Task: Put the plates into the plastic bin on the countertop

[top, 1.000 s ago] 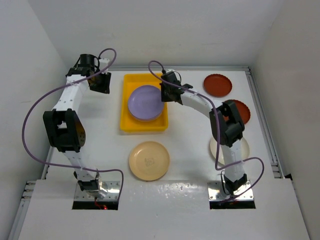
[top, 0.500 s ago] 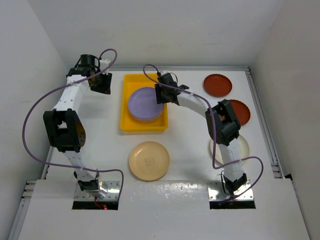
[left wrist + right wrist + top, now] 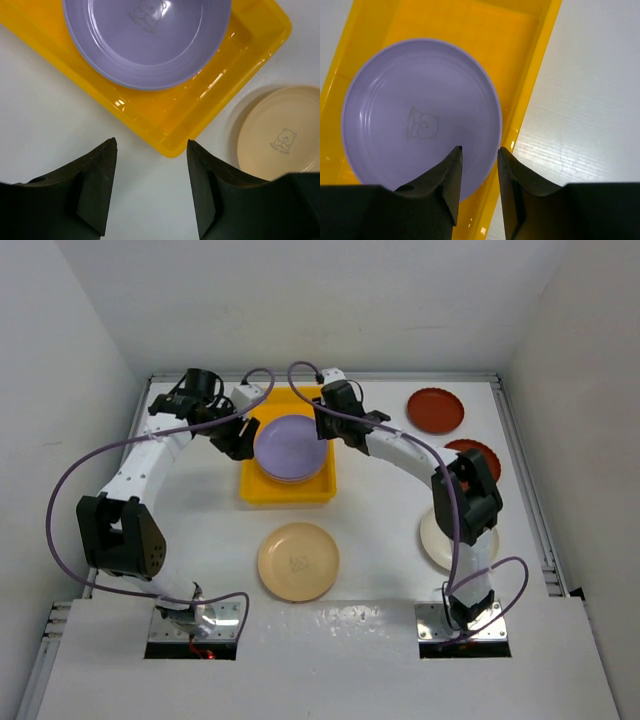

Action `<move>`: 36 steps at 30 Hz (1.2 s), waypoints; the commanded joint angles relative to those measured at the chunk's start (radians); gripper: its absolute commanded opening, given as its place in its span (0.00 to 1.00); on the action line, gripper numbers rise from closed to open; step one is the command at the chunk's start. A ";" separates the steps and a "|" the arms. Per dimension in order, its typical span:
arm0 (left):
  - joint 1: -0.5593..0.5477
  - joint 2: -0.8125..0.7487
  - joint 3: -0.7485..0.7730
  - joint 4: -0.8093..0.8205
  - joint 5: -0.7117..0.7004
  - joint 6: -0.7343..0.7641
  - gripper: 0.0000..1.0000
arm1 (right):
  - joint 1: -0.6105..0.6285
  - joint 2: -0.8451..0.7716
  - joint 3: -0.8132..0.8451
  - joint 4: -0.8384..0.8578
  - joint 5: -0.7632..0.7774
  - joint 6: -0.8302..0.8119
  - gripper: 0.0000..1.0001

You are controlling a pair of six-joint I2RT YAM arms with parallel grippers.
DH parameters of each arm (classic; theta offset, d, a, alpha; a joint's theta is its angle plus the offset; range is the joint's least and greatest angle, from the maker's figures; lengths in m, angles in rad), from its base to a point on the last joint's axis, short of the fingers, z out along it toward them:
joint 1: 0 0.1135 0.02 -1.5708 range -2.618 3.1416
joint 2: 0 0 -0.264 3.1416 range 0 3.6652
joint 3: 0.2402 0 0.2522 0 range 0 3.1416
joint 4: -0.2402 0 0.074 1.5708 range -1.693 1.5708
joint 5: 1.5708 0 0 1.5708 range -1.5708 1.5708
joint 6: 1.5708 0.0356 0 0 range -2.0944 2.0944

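Note:
A lilac plate [image 3: 292, 445] lies in the yellow plastic bin [image 3: 262, 490] at the back of the white countertop [image 3: 200, 530], with the edge of another plate showing under it. My right gripper [image 3: 322, 428] hovers open over the lilac plate's [image 3: 420, 120] right rim and the bin's wall [image 3: 530, 85]; nothing is gripped in the right gripper [image 3: 480, 149]. My left gripper [image 3: 238, 440] is open beside the bin's left side. In the left wrist view the left gripper [image 3: 150, 142] is empty over bare table, just short of the bin's corner [image 3: 172, 145].
A tan-yellow plate [image 3: 298, 561] lies in front of the bin. Two dark red-brown plates, one [image 3: 435, 410] at the back right and one [image 3: 478, 452] beside it, and a cream plate [image 3: 440, 540] lie on the right, the last two partly hidden by the right arm.
My right gripper has opened partway over the lilac plate, which still rests in the bin. The left arm has swung right from the far-left corner to the bin's left side.

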 commanded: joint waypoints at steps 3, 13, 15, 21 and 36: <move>0.005 -0.063 -0.074 -0.019 0.015 0.027 0.60 | -0.009 0.092 0.080 0.017 0.007 0.015 0.31; 0.005 -0.105 -0.137 -0.010 -0.032 0.018 0.60 | -0.013 0.226 0.194 0.013 -0.002 0.002 0.14; 0.005 -0.105 -0.137 -0.010 -0.032 0.009 0.60 | -0.012 0.218 0.182 0.012 -0.006 0.003 0.14; 0.005 -0.074 -0.128 -0.001 -0.032 0.009 0.60 | -0.008 0.152 0.131 0.036 0.024 -0.024 0.16; -0.322 -0.143 -0.467 -0.050 -0.146 0.107 0.64 | 0.027 -0.467 -0.380 0.125 0.157 -0.043 0.39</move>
